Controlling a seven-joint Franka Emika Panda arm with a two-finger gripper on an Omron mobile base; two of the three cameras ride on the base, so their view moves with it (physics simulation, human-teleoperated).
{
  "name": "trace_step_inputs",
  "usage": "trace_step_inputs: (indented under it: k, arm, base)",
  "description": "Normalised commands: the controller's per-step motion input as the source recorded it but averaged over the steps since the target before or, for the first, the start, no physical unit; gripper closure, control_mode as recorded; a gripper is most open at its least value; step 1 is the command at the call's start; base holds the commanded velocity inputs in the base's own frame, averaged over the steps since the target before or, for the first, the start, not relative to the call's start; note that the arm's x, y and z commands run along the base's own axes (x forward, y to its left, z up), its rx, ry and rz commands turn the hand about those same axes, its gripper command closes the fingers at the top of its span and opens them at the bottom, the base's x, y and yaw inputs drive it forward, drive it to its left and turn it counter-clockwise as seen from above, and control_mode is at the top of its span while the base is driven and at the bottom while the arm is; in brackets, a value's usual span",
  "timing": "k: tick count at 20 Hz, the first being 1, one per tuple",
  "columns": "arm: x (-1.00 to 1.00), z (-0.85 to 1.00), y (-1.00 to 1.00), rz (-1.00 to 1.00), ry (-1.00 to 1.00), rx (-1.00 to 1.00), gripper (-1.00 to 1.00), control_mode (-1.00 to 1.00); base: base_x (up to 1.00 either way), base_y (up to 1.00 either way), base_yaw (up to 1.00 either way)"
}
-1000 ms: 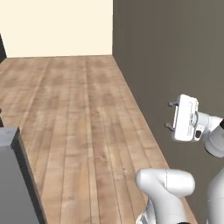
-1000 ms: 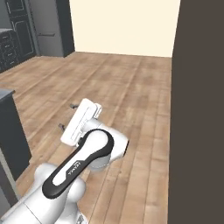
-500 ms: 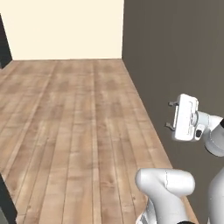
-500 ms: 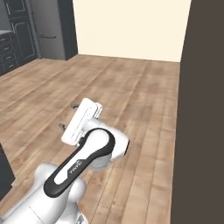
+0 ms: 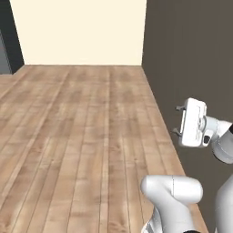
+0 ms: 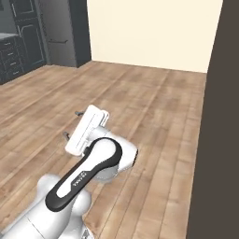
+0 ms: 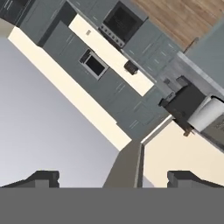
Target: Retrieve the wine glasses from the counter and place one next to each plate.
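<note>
Both base views sit behind the arm and look forward and down across a wooden floor (image 5: 77,136) toward a cream wall (image 5: 82,32); they share that floor, wall and a dark wall panel (image 6: 217,135). The left one has the arm at lower right, the right one at lower left. The hand view, strongly rolled, looks far across at grey kitchen cabinets (image 7: 118,98).

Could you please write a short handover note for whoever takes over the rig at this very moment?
Gripper: open, holding nothing, carried high on the folded arm.
Surroundings: the base faces bare wooden floor, with a cream wall ahead and a dark wall at its right. Dark grey cabinets stand far off to the left.
Job's things: wine glasses, plates and counter cannot be made out from here.
Done: nothing evident.
Left: find the counter, fetch each glass, set one beside each plate.
</note>
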Motion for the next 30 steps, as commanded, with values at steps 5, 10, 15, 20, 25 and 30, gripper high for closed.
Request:
trace_step_inputs:
  k: [5,10,15,20,25,30]
  arm:
    - [0.00,0.00,0.00,0.00,0.00,0.00,-1.00,1.00]
    - [0.00,0.00,0.00,0.00,0.00,0.00,-1.00,1.00]
    - [0.00,0.00,0.00,0.00,0.00,0.00,-1.00,1.00]
    - [0.00,0.00,0.00,0.00,0.00,0.00,-1.00,1.00]
    - [0.00,0.00,0.00,0.00,0.00,0.00,-1.00,1.00]
    - [0.00,0.00,0.00,0.00,0.00,0.00,-1.00,1.00]
  base:
    - [1.00,-0.37,0.22]
    - [1.00,-0.41,0.25]
    - [1.00,-0.44,0.55]
    - [1.00,-0.29,0.73]
    - [1.00,-0.29,0.69]
    - [1.00,-0.48,0.61]
